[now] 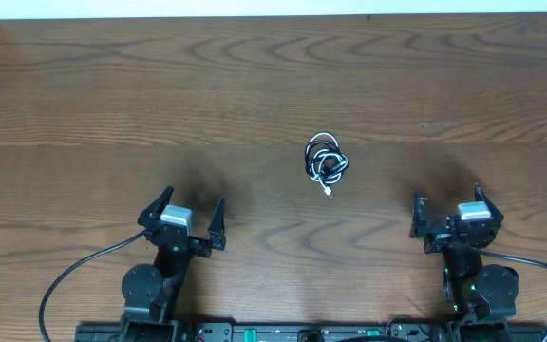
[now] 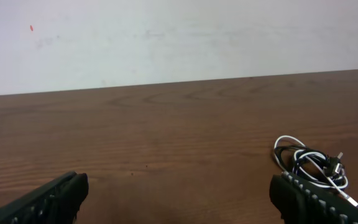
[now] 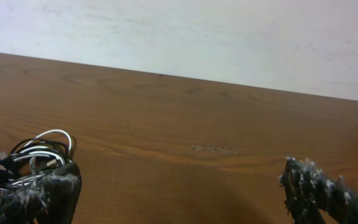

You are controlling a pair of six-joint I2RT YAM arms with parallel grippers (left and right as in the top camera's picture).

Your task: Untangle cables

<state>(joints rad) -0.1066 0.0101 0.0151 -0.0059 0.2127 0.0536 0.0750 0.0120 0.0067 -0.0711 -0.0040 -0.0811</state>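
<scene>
Trouble may come if both cables point(image 1: 326, 163) get pinched together: the knot could pull tighter. Two of them, one black, one white, lie bunched in the middle of the counter point(image 1: 112, 95). Two claws: left claw point(image 1: 195, 199) and right claw point(image 1: 447, 197), both spread wide, empty, well away.

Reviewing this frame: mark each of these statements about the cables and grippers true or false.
1. The black and white cables lie in one tangled bundle on the wooden table. True.
2. The left gripper is shut on the bundle. False: it stands open and empty, apart from the cables.
3. The right gripper stands open. True.
4. The bundle lies at the table's far edge. False: it lies near mid-table, just beyond both grippers and roughly between them.
</scene>
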